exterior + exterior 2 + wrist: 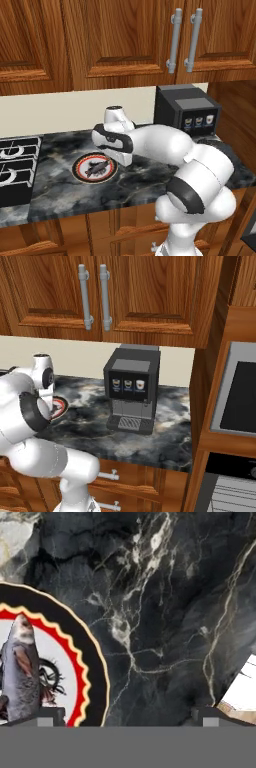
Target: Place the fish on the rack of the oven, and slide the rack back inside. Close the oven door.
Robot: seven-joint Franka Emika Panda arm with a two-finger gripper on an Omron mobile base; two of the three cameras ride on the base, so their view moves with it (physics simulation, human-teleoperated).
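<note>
At the far left of the left base view a black stove top (17, 167) with white-marked burners is set into the dark marbled counter (145, 172). Just right of it a round plate (95, 167) with an orange rim and a black ring lies flat on the counter, and the fish (96, 167) lies on the middle of it, dark and small against the pale centre. The white arm (165, 145) reaches in from the lower right, its wrist hanging over the right side of the plate.

In the hand view the plate (85, 662) fills the lower left, with its black ring and a red wavy band inside it. The grey fish (22, 672) lies on it lengthwise, with a brownish fin on its flank. The pincer (127, 717) is spread wide and holds nothing: one dark tip (47, 716) stands over the plate just beside the fish, the other (210, 716) over bare marble well to the right.

Further right a black coffee machine (186, 112) stands against the cream wall, beneath wooden cupboards (110, 40) with two upright silver handles (184, 40). In the right base view the coffee machine (132, 391) sits mid-counter, and a silver-framed black appliance (240, 393) is built into the wooden cabinet at the right edge.
</note>
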